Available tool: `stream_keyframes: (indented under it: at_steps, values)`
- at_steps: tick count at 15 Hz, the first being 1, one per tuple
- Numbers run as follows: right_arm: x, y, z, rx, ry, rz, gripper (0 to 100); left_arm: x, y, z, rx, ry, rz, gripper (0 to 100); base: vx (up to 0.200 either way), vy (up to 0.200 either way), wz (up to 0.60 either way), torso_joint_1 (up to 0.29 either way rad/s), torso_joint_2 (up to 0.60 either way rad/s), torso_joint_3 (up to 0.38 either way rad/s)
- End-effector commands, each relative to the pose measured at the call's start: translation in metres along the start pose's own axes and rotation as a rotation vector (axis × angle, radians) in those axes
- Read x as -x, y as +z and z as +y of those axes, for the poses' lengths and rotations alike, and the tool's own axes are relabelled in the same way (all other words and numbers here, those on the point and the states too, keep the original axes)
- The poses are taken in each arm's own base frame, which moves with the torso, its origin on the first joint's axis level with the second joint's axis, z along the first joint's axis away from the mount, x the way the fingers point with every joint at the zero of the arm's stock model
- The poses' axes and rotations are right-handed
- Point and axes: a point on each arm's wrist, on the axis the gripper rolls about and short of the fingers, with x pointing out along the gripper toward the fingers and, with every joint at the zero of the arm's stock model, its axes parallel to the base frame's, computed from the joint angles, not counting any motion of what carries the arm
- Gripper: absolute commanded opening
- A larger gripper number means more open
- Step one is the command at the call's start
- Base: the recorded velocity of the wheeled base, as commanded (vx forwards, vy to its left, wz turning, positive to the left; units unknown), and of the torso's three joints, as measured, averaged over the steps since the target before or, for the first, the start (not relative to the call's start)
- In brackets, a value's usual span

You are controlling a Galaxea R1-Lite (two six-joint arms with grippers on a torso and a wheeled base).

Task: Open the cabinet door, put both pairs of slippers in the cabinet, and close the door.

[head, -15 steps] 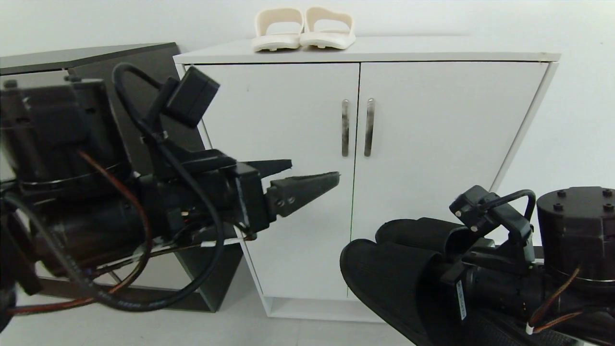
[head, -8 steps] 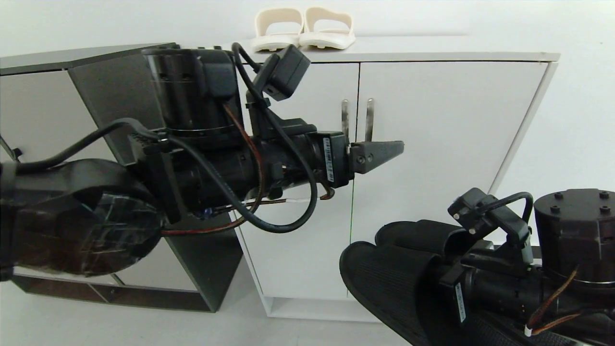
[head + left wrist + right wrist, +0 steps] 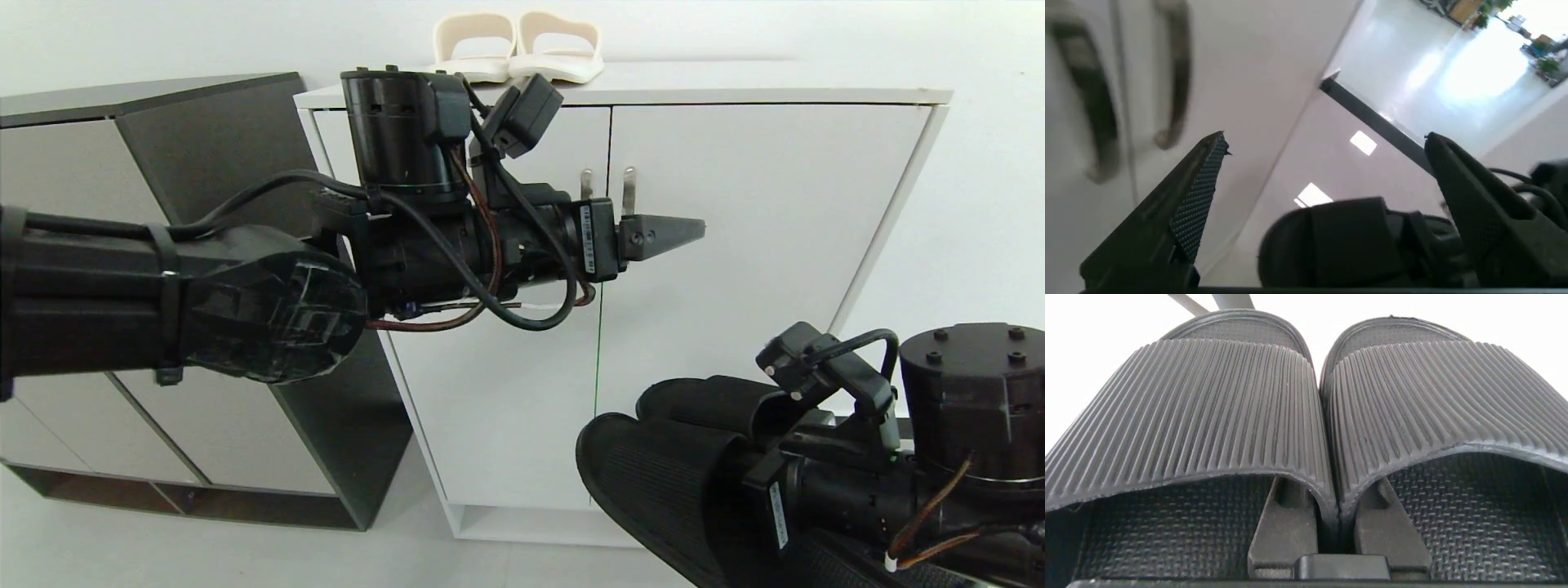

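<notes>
The white cabinet point(image 3: 735, 245) stands with both doors shut, its two metal handles point(image 3: 627, 189) side by side at the centre seam. A cream pair of slippers point(image 3: 518, 49) rests on its top. My left gripper point(image 3: 663, 235) hovers just in front of the handles at their lower half. In the left wrist view that gripper point(image 3: 1323, 140) is open with nothing between its fingers, and the blurred handles point(image 3: 1172, 73) lie just beyond one fingertip. My right gripper point(image 3: 1331, 523) is shut on a black pair of slippers point(image 3: 669, 482), held low before the right door.
A dark grey cabinet point(image 3: 204, 122) stands against the white cabinet's left side. Pale floor point(image 3: 245, 563) runs in front of both. A white wall is behind and to the right.
My left arm has swung up and to the right, carrying its open gripper from the left door's middle to the handles. The right arm with the black slippers has barely moved.
</notes>
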Motion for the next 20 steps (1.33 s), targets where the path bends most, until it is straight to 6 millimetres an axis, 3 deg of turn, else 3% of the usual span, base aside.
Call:
stream_keyframes:
  at_steps: [1, 6, 10, 20]
  values:
    - [0.0, 0.0, 0.0, -0.001, 0.0, 0.001, 0, -0.006, 0.0, 0.013, 0.002, 0.034, -0.006, 100, 0.0, 0.0, 0.0, 0.0, 0.0, 0.0]
    - [0.0, 0.0, 0.0, 0.0, 0.0, -0.002, 0, -0.008, 0.002, 0.037, 0.003, 0.091, -0.016, 100, 0.0, 0.0, 0.0, 0.0, 0.0, 0.0]
    - [0.0, 0.0, 0.0, 0.005, 0.0, -0.001, 0, -0.027, -0.002, 0.049, 0.0, 0.129, -0.025, 100, 0.0, 0.0, 0.0, 0.0, 0.0, 0.0]
    - [0.002, -0.002, 0.008, 0.021, 0.029, 0.002, 0, -0.039, -0.01, 0.043, 0.006, 0.09, 0.005, 100, 0.0, 0.0, 0.0, 0.0, 0.0, 0.0]
